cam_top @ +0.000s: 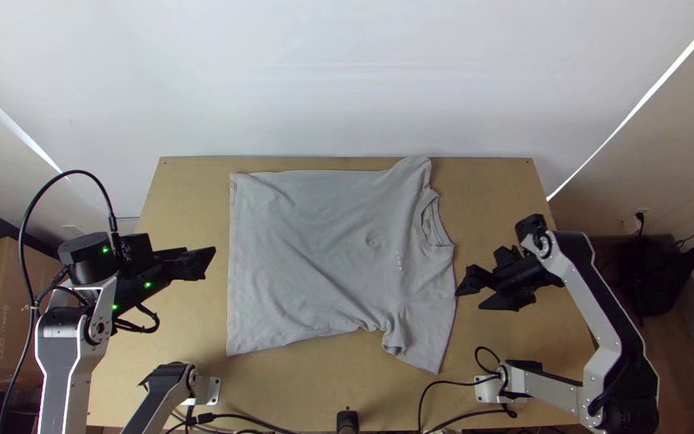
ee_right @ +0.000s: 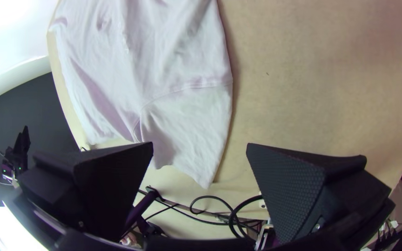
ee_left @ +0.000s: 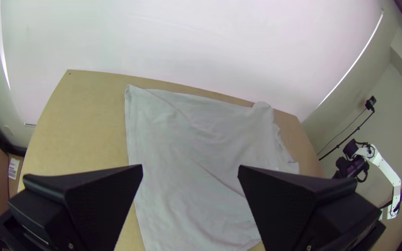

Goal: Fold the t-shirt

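T-shirt [cam_top: 323, 249] lies spread on the wooden surface [cam_top: 331, 382], hem [cam_top: 232, 265] left, collar [cam_top: 421, 222] right, near sleeve [cam_top: 423, 341] splayed out. Left gripper [ee_left: 190, 166]: fingers wide apart, empty, left of the hem. Right gripper [ee_right: 200, 144]: likewise wide apart, empty, just right of the near sleeve. Step, as judged: first fold unmade. Next move probably calls for pinching the near edge at hem and sleeve, then carrying it toward the far side.

A white backdrop [cam_top: 347, 88] stands behind the wooden table [cam_top: 491, 189].
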Controlling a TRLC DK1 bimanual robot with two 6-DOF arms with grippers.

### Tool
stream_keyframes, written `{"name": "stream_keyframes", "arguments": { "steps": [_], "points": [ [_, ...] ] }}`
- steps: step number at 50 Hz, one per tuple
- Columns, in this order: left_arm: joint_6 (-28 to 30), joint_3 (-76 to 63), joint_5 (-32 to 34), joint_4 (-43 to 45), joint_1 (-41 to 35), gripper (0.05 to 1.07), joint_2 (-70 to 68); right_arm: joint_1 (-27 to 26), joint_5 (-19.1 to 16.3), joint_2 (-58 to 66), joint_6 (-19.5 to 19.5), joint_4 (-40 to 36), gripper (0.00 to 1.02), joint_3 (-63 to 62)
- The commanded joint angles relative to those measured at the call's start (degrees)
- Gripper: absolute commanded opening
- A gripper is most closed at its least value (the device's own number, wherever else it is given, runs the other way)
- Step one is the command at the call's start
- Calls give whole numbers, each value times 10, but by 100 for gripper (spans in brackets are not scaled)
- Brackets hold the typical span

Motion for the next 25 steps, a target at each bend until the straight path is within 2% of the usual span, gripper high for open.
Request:
{"name": "stream_keyframes", "arguments": {
  "steps": [1,6,22,25],
  "points": [
    [10,-11,8,-4,-2,103,-7,10,-4,25,-6,26,92,-31],
    [12,-17,8,-4,-2,103,-11,10,-4,37,-5,68,88,-45],
    [14,-35,5,5,3,103,-23,12,-4,102,-4,166,87,-82],
    [14,-38,5,6,9,103,-23,14,-4,100,-3,191,83,-92]
  ]
}}
